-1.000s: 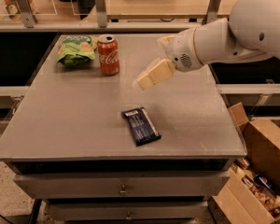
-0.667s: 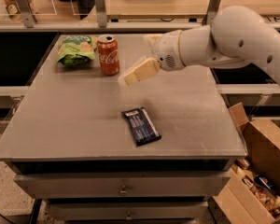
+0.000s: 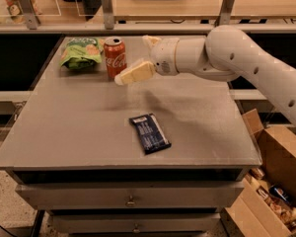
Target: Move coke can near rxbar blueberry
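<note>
- Leftward since the earlier frames, the arm's tool (image 3: pixel 134 59) now hovers with its fingers spread, just right of the coke can (image 3: pixel 114 58).
- The can stands upright at the counter's (image 3: pixel 64 127) far left, beside a green snack bag (image 3: pixel 80 53).
- The rxbar blueberry (image 3: pixel 149 133) lies flat, well apart from the can, towards the near edge.
- Cardboard boxes (image 3: pixel 271 181) sit on the floor to the right.

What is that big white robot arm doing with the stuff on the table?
The robot wants to put the coke can next to the rxbar blueberry. Right now its gripper hangs just to the right of the can with its fingers open, and it has not grabbed it yet. The can stands upright at the back of the table, beside a green snack bag. The dark blue bar lies flat nearer the front, well apart from the can.
</note>
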